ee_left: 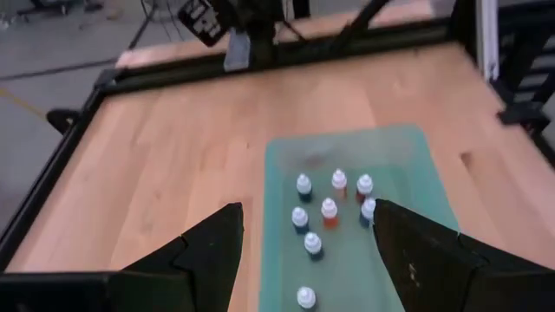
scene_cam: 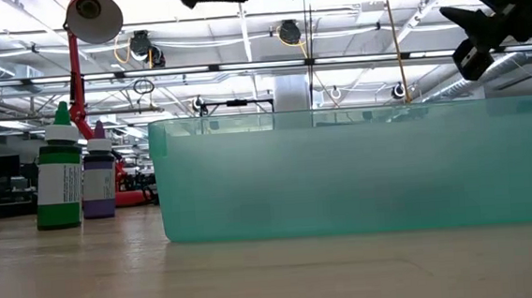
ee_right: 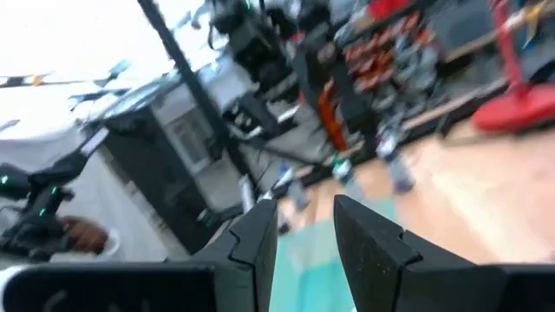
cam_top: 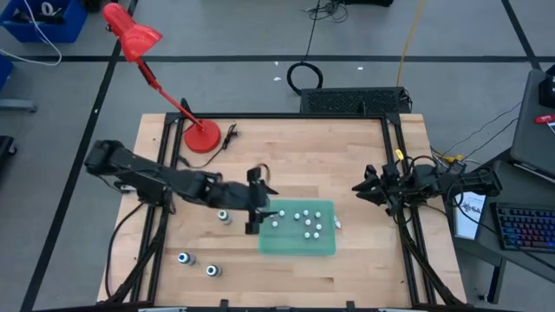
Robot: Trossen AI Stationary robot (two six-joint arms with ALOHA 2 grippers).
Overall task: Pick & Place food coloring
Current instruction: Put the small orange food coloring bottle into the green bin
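While I watch from above, my left arm reaches in from the table's left edge, and the left gripper [cam_top: 254, 211] hovers at the left end of the green tray [cam_top: 323, 243], its jaws apart with nothing between them (the left wrist view shows both dark fingers [ee_left: 208, 251] spread wide over the tray's near end). Left of that, three bottles stand loose on the bare wood: one bottle [cam_top: 224, 217] just beside the gripper, and two more, a blue-topped bottle [cam_top: 184, 258] and its neighbour [cam_top: 212, 270], near the front-left corner. At the back-left stands a red desk lamp [cam_top: 202, 136] on its round base. Moving right, the tray holds the rest of the food coloring [cam_top: 305, 220], a loose cluster of small white-capped bottles standing upright and apart from one another; from the left wrist I count about seven, one with an orange body [ee_left: 329, 213]. In the low view the tray wall fills the middle, with a green bottle [scene_cam: 60, 177] and a purple bottle [scene_cam: 99, 184] standing apart to its left. Farther right, one small bottle [cam_top: 337, 225] sits just outside the tray's right edge. At the far right, the right gripper [cam_top: 362, 188] waits raised near the table's right rail, its jaws only slightly parted on nothing.
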